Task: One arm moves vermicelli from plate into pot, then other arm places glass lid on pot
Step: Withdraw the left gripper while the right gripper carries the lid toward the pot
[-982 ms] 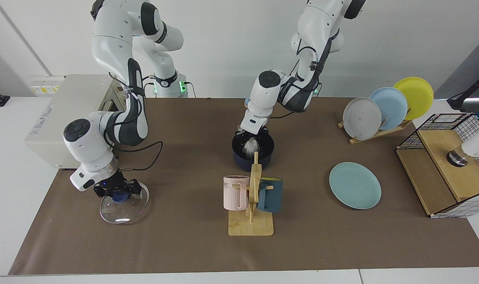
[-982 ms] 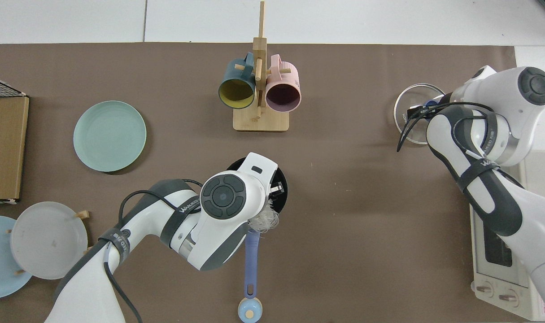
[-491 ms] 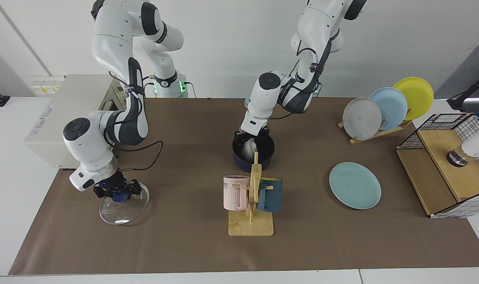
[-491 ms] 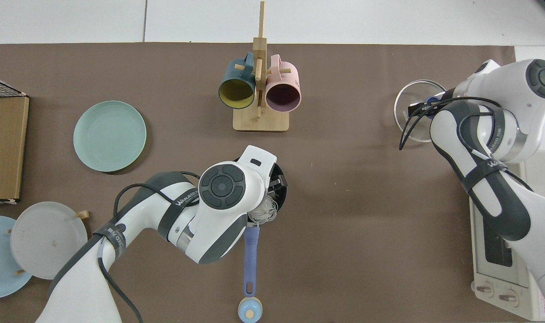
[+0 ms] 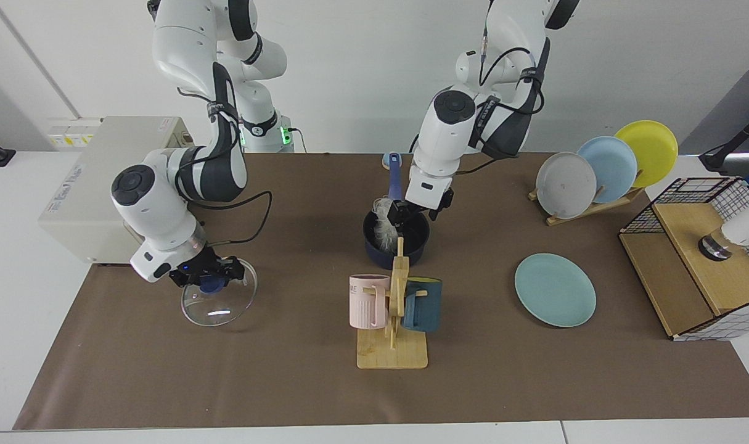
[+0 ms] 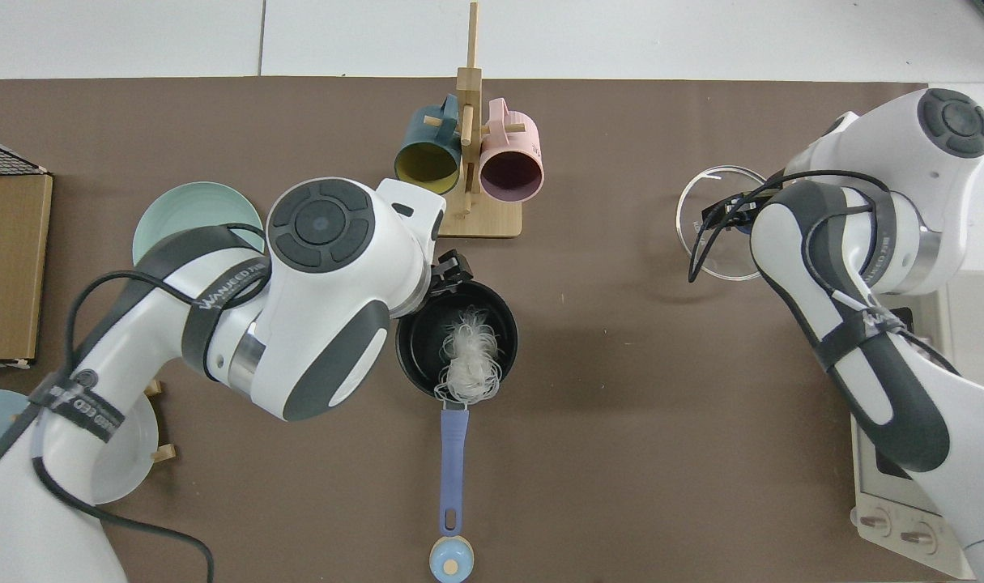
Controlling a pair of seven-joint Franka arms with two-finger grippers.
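Observation:
The vermicelli (image 5: 383,225) (image 6: 469,356) lies in the dark navy pot (image 5: 380,253) (image 6: 415,356), with some threads draped over the rim at the blue handle (image 6: 453,461). My left gripper (image 5: 404,213) (image 6: 451,271) hangs open just above the pot's rim, holding nothing. The teal plate (image 5: 555,290) (image 6: 192,214) is bare; in the top view the left arm covers part of it. My right gripper (image 5: 209,280) (image 6: 739,223) is shut on the blue knob of the glass lid (image 5: 219,305) (image 6: 714,243), which it holds tilted a little above the table.
A wooden mug rack (image 5: 392,345) (image 6: 469,219) with a pink and a dark teal mug stands in front of the pot. A plate rack (image 5: 602,172), a wire basket with a wooden box (image 5: 695,259) and a white appliance (image 5: 97,179) line the table's sides.
The left gripper let go of the vermicelli, rose out of the pot and drew off toward the plate side. The right gripper lifted the glass lid and carried it some way toward the pot.

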